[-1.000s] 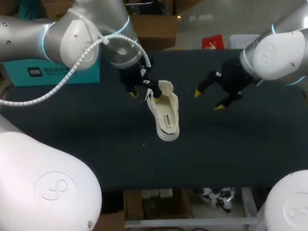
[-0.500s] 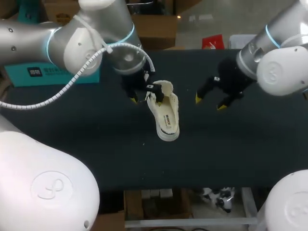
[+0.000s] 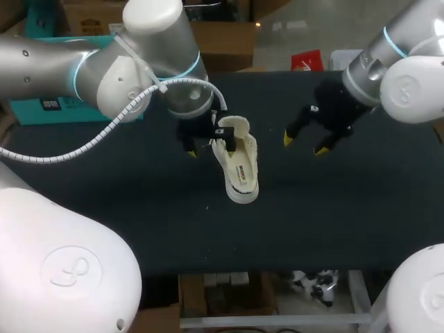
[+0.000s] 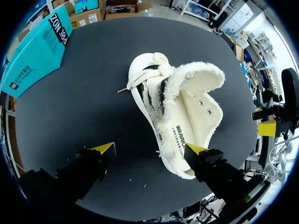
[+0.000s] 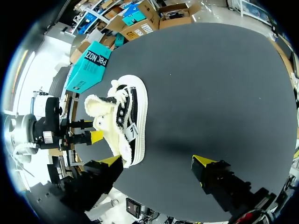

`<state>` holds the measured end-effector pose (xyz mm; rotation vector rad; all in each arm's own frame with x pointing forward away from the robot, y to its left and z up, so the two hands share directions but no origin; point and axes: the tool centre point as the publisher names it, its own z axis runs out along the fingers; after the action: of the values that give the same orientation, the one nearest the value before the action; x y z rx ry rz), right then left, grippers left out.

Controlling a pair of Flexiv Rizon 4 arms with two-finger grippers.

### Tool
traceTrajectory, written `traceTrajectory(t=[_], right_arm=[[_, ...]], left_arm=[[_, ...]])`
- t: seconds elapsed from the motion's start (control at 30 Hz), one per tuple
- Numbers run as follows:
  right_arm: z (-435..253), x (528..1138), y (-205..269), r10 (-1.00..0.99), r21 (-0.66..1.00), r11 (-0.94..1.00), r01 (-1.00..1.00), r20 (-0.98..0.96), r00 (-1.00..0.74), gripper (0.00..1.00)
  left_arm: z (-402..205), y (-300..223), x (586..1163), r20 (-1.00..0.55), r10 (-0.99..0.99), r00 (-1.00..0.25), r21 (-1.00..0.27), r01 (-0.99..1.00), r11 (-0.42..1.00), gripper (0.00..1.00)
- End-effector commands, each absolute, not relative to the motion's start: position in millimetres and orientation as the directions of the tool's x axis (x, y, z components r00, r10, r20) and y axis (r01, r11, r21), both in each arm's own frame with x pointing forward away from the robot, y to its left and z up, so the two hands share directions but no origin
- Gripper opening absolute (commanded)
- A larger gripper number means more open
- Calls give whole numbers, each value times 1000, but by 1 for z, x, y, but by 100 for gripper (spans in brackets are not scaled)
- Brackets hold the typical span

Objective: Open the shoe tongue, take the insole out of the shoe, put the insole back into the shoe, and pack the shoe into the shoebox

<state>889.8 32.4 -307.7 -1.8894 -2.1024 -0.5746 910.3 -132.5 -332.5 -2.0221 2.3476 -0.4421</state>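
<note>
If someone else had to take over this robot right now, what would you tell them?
Left gripper: open, close beside the shoe, not gripping it.
Right gripper: open, over the table on the shoe's other side, apart from it.
Shoe stands upright mid-table; shoebox at the far left edge.
Done: nothing I can confirm; no insole shows outside the shoe.
Left: tongue, insole out and back, boxing.

The head camera looks steeply down on the dark bench (image 3: 139, 208) from above and behind, taking in its full width. The left wrist camera hangs close over the white shoe (image 4: 180, 109), apparently looking almost straight down. The right wrist camera stands farther off, facing the bench's left edge. All three share the shoe; both wrist views also catch the teal box (image 5: 88, 65).
</note>
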Motion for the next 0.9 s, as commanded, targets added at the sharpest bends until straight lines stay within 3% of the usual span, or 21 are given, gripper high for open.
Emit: traceTrajectory(t=[0.03,0.33,0.47,0.5,0.53,0.63,0.73,0.9], right_arm=[[-304,895,36,894,109,128,986,417,-162,100],[-307,894,31,887,133,227,965,382,-261,100],[-307,894,29,883,138,238,961,381,-274,100],[-307,894,29,883,138,238,961,381,-274,100],[-307,894,29,883,138,238,961,381,-274,100],[-307,894,29,883,138,238,961,381,-274,100],[-307,894,29,883,138,238,961,381,-274,100],[-307,894,29,883,138,238,961,381,-274,100]], left_arm=[[-343,-138,914,157,-978,-138,-234,-967,99,100],[-347,-147,935,169,-980,-106,-251,-966,61,97],[-350,-153,941,189,-977,-95,-244,-969,46,76],[-351,-154,942,199,-976,-92,-245,-969,42,67],[-351,-156,942,216,-972,-93,-243,-969,39,48],[-352,-159,942,202,-976,-88,-232,-972,40,31],[-351,-159,942,199,-977,-76,-231,-973,29,0],[-351,-160,942,192,-979,-74,-228,-973,29,0]])
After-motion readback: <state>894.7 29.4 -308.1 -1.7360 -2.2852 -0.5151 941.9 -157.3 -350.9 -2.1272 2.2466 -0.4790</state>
